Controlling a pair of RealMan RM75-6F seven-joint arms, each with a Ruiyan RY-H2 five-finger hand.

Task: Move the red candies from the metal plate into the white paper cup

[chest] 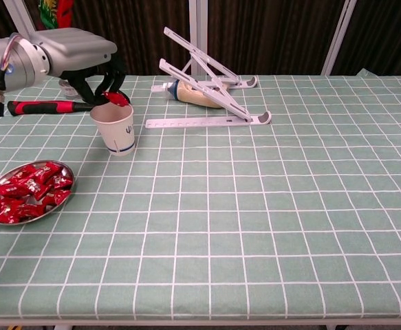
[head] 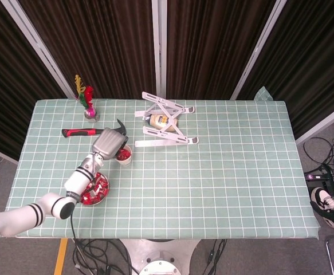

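Head view: high overhead, looking steeply down, far, whole table (head: pixel 212 189). Chest view: low at near table edge, facing curtains, closer. Shared: cup (head: pixel 122 154) (chest: pixel 116 128), stand, probably most of tabletop.

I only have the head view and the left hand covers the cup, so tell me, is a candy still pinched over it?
Observer: Yes. In the chest view the left hand pinches a red candy just above the white paper cup rim.
Operator: Is the cup upright?
Observer: Upright, standing clear of the metal plate.
Operator: Plenty left on the plate?
Observer: Yes, a pile of red candies still lies there.
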